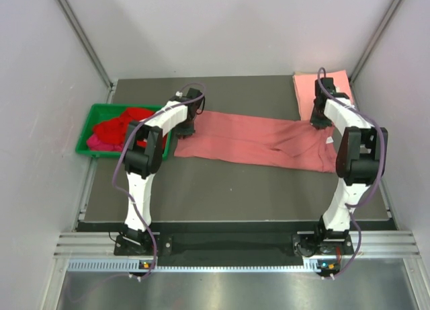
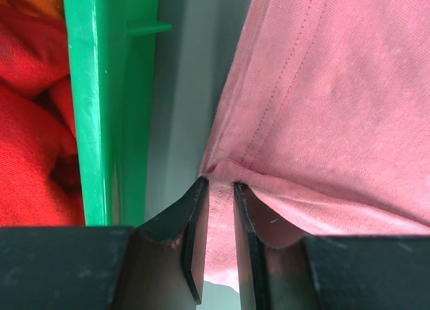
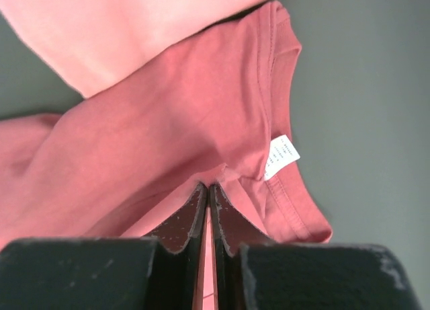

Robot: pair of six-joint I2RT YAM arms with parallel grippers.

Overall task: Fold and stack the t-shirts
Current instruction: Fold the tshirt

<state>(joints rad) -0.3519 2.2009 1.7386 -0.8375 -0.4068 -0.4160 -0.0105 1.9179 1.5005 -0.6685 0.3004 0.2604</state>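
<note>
Label (image 3: 281, 157) on rose-red t-shirt (image 3: 168, 122) unreadably small (right wrist view)

Top cam: bright, even, diffuse light from above; white walls (image 1: 40, 68) near blown out, soft glare on steel sill (image 1: 235, 290). Faint short shadow by left arm (image 1: 144, 162). Sharp, slight bend at edges. Left wrist: well lit, green bin (image 2: 94, 108) v. saturated w/ sheen on rim; left gripper (image 2: 220, 189) dark, soft. Right wrist: dimmer; rose t-shirt (image 3: 168, 122) seams & label (image 3: 282, 157) crisp, right gripper (image 3: 208, 189) body blurred.
</note>
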